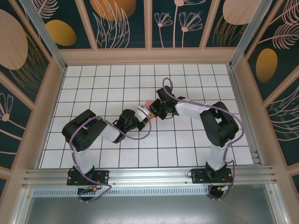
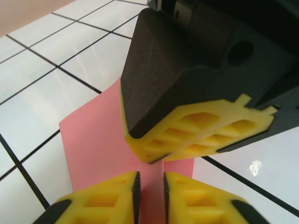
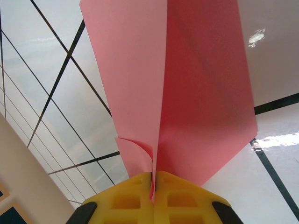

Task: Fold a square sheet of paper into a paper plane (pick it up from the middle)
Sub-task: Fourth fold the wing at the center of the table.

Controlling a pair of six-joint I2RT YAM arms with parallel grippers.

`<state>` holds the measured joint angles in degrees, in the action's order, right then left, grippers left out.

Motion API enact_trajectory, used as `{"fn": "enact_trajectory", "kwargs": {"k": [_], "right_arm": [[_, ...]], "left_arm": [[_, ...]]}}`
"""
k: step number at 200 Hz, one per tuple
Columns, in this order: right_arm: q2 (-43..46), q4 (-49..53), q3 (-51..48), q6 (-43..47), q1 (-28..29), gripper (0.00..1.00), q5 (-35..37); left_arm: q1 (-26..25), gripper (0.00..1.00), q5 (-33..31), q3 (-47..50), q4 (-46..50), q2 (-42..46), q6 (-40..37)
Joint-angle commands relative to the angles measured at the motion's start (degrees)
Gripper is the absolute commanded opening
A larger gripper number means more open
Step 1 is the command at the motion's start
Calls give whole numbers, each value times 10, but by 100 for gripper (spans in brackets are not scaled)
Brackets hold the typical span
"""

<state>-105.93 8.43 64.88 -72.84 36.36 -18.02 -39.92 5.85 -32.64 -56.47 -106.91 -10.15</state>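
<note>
Creased thin pink paper (image 3: pixel 205 93) in yellow R fingers (image 3: pixel 126 203)

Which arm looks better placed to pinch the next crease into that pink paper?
Left, probably. The right gripper is shut on the pink paper, holding it. The left gripper stands slightly open astride the paper's edge, ready to pinch.

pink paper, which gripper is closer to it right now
Right. The right gripper is clamped shut on the pink paper; the left gripper straddles it, jaws not yet closed on it.
</note>
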Motion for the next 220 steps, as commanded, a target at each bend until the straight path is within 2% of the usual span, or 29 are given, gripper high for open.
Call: {"fn": "enact_trajectory", "kwargs": {"k": [1, 9, 31, 56, 81, 105, 136, 182, 220], "right_arm": [[-3, 5, 10, -9, -3, 0, -12], [1, 6, 10, -7, -6, 4, -13], [17, 8, 11, 13, -15, 22, -6], [49, 23, 9, 77, -33, 50, 17], [103, -8, -29, 180, -46, 61, 41], [145, -68, -94, 246, -47, 61, 34], [165, -183, -180, 285, -75, 58, -47], [137, -253, -209, 307, -74, 48, -113], [92, -251, -192, 308, -68, 39, -141]], "left_arm": [[-2, 14, -3, -3, -27, -13, 5], [-1, 11, -7, 0, -28, -13, 7], [-1, 4, -10, 11, -40, -11, 20], [-1, 1, -2, 24, -51, 2, 58], [-2, 0, 14, 33, -54, 18, 127], [-1, 0, 29, 44, -64, 27, 207], [-1, 0, 36, 68, -86, 40, 303], [-1, 0, 46, 90, -118, 35, 414], [-1, 0, 36, 111, -154, 21, 447]]}}
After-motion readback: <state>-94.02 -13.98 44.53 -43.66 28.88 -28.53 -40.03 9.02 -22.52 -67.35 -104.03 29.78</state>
